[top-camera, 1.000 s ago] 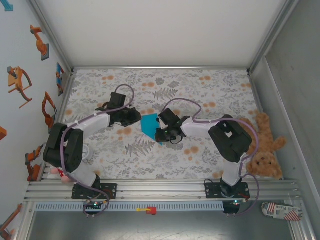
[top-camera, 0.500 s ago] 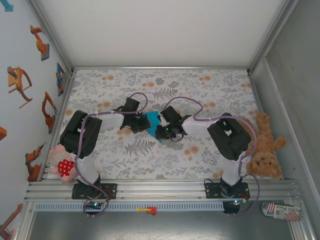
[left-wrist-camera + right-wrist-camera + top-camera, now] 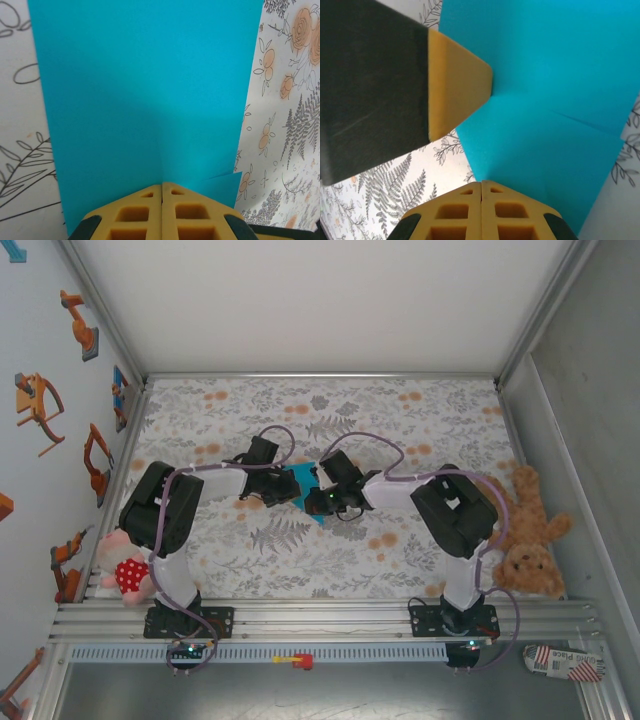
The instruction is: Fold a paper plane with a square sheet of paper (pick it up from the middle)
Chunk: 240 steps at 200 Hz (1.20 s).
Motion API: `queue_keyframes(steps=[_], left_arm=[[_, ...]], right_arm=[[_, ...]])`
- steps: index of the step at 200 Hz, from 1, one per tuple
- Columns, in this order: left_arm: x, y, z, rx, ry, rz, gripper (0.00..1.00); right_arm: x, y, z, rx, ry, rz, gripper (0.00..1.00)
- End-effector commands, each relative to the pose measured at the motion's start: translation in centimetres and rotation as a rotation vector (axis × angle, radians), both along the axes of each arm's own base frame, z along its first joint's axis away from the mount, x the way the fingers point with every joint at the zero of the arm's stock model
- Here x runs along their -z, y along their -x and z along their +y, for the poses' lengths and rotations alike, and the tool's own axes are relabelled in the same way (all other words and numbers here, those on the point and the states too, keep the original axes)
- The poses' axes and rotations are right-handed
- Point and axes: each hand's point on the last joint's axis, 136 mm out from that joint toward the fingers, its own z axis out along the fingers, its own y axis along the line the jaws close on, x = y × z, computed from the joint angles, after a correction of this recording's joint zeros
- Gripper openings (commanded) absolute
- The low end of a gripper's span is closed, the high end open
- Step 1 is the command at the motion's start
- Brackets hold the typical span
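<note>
Pose: left arm [image 3: 208, 482] and right arm [image 3: 392, 490] reach inward, low, meeting over mid tabletop [image 3: 420, 420]. My left claw [image 3: 162, 186] is clenched on one edge of the square sheet of paper [image 3: 150, 90], my right claw [image 3: 482, 184] shut and pressing on the opposite side. Sheet spans between both, bent along a crease.

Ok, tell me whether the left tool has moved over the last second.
Yes: the left tool went right across the floral tablecloth, to the turquoise paper.

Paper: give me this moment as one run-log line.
left gripper: shut on paper | right gripper: shut, pressing on paper | paper: creased, pinched from one side
</note>
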Motion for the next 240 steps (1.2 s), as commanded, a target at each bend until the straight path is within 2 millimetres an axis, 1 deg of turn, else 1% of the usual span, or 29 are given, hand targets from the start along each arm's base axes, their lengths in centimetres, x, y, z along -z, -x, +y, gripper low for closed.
queue_keyframes(steps=[1, 15, 31, 76, 89, 106, 117, 127, 141, 149, 166, 169, 177, 191, 211, 225, 240], left_arm=[[3.8, 2.1, 2.6, -0.029, -0.13, 0.087, 0.07], [4.3, 2.5, 3.0, -0.026, -0.143, 0.089, 0.06], [4.8, 2.8, 3.3, -0.017, -0.146, 0.085, 0.06], [6.1, 3.4, 4.8, -0.039, -0.132, 0.107, 0.06], [6.1, 3.2, 4.9, -0.046, -0.119, 0.104, 0.06], [5.4, 2.6, 4.4, -0.045, -0.092, 0.088, 0.06], [4.4, 1.9, 3.7, -0.039, -0.062, 0.069, 0.07], [3.1, 1.2, 2.9, -0.036, -0.026, 0.047, 0.08], [0.4, -0.3, 1.6, -0.04, 0.041, 0.007, 0.1], [-1.3, -0.9, 0.8, -0.043, 0.085, -0.017, 0.12], [-4.4, -2.0, -0.1, -0.065, 0.153, -0.061, 0.19], [-4.9, -2.1, -0.1, -0.069, 0.162, -0.069, 0.2], [-5.7, -2.2, 0.0, -0.084, 0.169, -0.08, 0.24], [-6.0, -2.1, 0.7, -0.115, 0.155, -0.082, 0.31], [-5.4, -1.6, 2.4, -0.165, 0.13, -0.07, 0.37], [-4.8, -1.1, 3.5, -0.193, 0.118, -0.048, 0.41], [-4.2, -0.5, 4.1, -0.206, 0.117, -0.025, 0.42]], right_arm=[[-0.1, -0.7, 0.6, 0.001, -0.022, 0.001, 0.0], [0.3, -0.3, 0.2, -0.001, -0.014, 0.01, 0.0], [0.8, 0.7, -0.6, -0.01, -0.004, 0.023, 0.0], [1.7, 5.0, -4.1, -0.037, 0.014, 0.049, 0.0], [1.7, 6.0, -5.2, -0.036, 0.023, 0.044, 0.0], [1.2, 6.3, -6.0, -0.024, 0.032, 0.024, 0.0], [0.3, 5.8, -6.2, -0.004, 0.029, -0.012, 0.0], [-1.1, 4.9, -6.0, 0.022, 0.006, -0.058, 0.0], [-3.4, 3.4, -5.4, 0.062, -0.032, -0.123, 0.0], [-4.4, 2.5, -5.0, 0.084, -0.043, -0.149, 0.0], [-6.2, 1.0, -3.8, 0.115, -0.097, -0.186, 0.0], [-6.4, 0.7, -3.6, 0.119, -0.108, -0.189, 0.01], [-6.6, 0.1, -3.0, 0.132, -0.126, -0.192, 0.04], [-6.6, -0.9, -1.8, 0.138, -0.15, -0.18, 0.08], [-6.4, -2.0, -0.3, 0.146, -0.18, -0.155, 0.11], [-5.7, -2.5, 0.0, 0.157, -0.165, -0.143, 0.12], [-5.1, -3.0, 0.2, 0.161, -0.142, -0.137, 0.13]])
